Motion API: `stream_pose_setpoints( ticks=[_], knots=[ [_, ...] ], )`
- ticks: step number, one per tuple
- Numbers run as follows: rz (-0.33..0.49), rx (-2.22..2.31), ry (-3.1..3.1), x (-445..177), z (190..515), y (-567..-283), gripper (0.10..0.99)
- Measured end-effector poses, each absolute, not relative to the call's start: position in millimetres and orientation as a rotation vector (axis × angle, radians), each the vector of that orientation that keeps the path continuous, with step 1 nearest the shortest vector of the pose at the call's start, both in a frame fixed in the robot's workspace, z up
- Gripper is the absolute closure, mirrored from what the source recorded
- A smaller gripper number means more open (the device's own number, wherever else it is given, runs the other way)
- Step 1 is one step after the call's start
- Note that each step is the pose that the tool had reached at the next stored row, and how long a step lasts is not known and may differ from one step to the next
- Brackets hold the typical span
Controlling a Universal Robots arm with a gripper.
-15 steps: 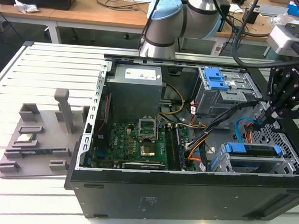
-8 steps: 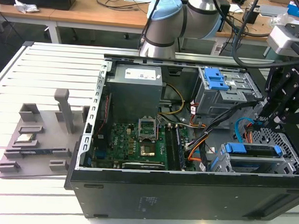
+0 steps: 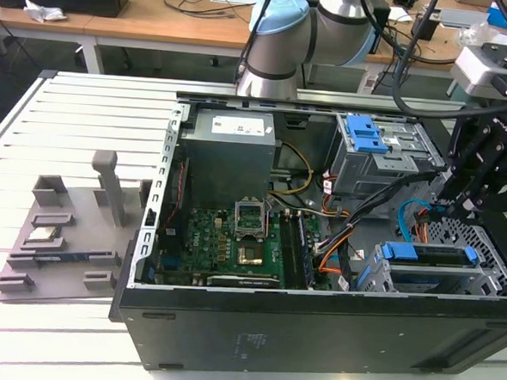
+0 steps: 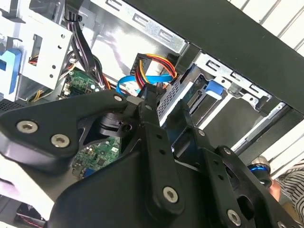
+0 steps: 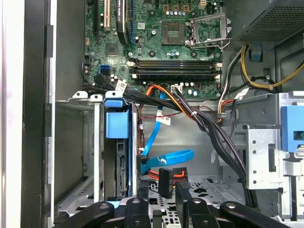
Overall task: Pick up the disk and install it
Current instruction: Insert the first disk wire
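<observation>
The disk [image 3: 426,256] sits on edge inside the lower drive bay of the open computer case, at the exterior view's right, and its blue plastic frame shows along the top. In the first wrist view the disk [image 5: 122,171] stands in the bay under its blue tab. The second wrist view shows the disk [image 4: 192,97] beyond the black linkage. My gripper [image 3: 455,207] hangs just above the perforated case floor beside that bay. It is close to a blue data cable [image 5: 166,159] and a black plug with coloured wires [image 4: 152,64]. The gripper [image 5: 173,199] is apart from the disk.
A grey metal cage with a blue latch [image 3: 369,137] stands to the left of the gripper. Black cable bundles [image 5: 209,123] run between the cage and the bay. The motherboard [image 3: 233,240] and power supply [image 3: 230,150] lie further left. A grey fixture [image 3: 62,221] sits on the slatted table outside the case.
</observation>
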State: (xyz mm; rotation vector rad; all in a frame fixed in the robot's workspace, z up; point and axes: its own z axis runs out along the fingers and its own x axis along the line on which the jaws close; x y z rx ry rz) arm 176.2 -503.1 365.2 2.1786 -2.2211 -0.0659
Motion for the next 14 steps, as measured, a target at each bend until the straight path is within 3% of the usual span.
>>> stream_pose_setpoints(
  ticks=[11, 12, 14],
  knots=[
    [-0.066, 2.179, -2.221, 176.1, 353.0, -503.1, 0.737],
    [-0.066, 2.179, -2.221, 176.1, 352.9, -503.1, 0.871],
    [-0.066, 2.178, -2.221, 176.1, 352.8, -503.1, 0.898]
  ],
)
